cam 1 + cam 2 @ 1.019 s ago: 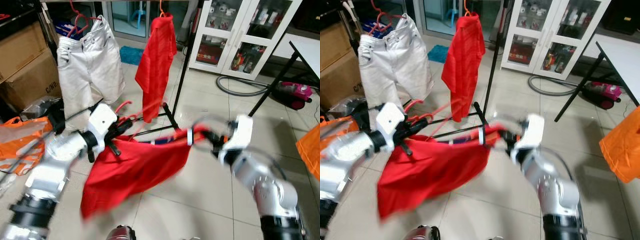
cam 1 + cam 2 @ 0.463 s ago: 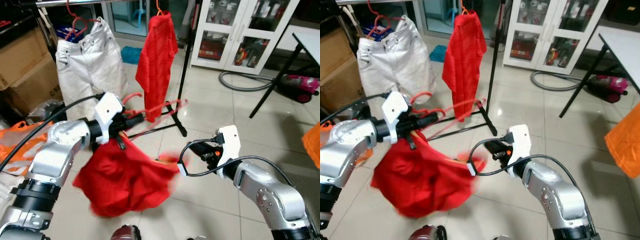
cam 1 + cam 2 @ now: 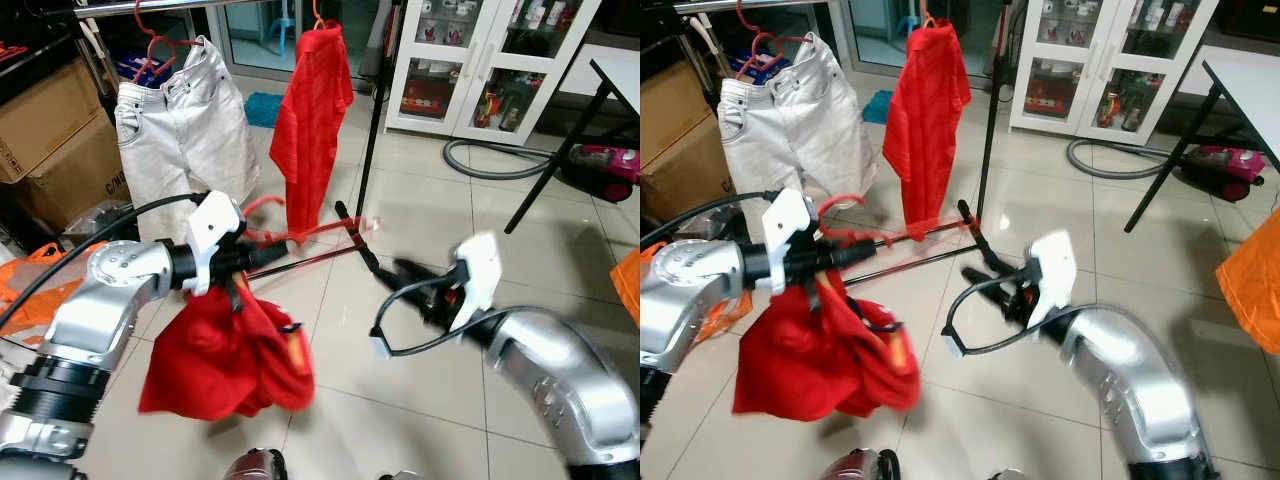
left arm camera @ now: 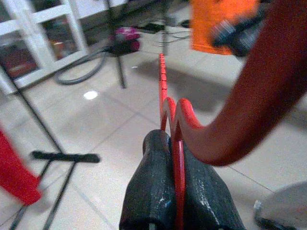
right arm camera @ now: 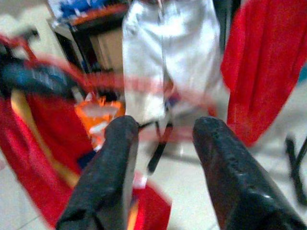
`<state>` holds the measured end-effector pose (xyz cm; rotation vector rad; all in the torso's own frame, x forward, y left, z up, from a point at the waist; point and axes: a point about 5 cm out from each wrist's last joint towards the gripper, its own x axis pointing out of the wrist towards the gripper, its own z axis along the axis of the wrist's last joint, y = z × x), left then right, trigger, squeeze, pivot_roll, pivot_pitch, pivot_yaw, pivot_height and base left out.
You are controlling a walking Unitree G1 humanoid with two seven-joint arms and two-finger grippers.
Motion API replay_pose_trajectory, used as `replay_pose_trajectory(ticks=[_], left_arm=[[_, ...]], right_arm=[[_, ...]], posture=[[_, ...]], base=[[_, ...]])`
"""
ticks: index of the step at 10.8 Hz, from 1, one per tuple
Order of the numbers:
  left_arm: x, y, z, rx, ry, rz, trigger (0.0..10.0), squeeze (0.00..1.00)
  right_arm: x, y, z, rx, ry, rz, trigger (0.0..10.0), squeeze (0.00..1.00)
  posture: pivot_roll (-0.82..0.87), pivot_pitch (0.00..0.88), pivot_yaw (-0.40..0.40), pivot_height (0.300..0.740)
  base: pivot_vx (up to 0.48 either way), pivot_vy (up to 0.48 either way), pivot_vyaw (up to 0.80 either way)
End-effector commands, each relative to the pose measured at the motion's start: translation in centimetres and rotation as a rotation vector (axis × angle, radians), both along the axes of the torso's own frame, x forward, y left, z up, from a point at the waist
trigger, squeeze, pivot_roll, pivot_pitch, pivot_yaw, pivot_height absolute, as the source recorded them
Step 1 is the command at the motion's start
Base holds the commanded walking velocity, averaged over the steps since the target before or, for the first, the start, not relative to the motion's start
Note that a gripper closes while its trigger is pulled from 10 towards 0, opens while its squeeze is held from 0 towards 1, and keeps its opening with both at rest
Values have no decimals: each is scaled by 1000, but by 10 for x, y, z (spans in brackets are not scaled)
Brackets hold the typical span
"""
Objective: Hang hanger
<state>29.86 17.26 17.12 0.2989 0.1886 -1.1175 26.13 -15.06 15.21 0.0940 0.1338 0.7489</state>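
— While the left gripper is raised in front of the robot, what has it got?

— The hanger. Its fingers are pinched tight on the thin red neck, with the hook curving up just past the tips. The hanger's bar runs out sideways from the gripper toward the right arm, blurred along its length.

— And the cloth?

— A red shirt hangs bunched straight below the left gripper, draped off the hanger near the grip and sagging toward the floor.

— Right gripper?

— The right gripper sits across from the left one, near the far end of the hanger bar. Its two fingers are spread well apart — nothing between them. The faint red bar streaks past just beyond the tips; whether it touches them is hard to tell through the blur.

— Where would it hang?

— Beyond both grippers stands a rack. From its rail hang white shorts on a red hanger, and beside them another red shirt — both well apart from the held hanger.
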Motion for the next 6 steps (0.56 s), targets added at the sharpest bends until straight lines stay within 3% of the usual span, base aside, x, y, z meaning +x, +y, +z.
replay_pose_trajectory(ticks=[1,3,4,6], left_arm=[[-3,-4,12,-3,-25,-71,10000,0],[-8,-2,15,57,6,-194,10000,0],[-10,-2,19,108,12,-257,10000,0],[-11,0,26,202,-3,-343,10000,0]], right_arm=[[0,0,16,-26,-96,42,10000,1000],[8,-5,42,-90,-212,118,10000,1000],[9,0,48,-113,-240,188,10000,1000],[7,12,46,-180,-230,342,10000,1000]], posture=[[-32,70,45,740],[-32,64,40,740],[-25,61,38,740],[-16,63,46,740]], base=[[0,0,0],[0,0,0],[0,0,0],[0,0,0]])
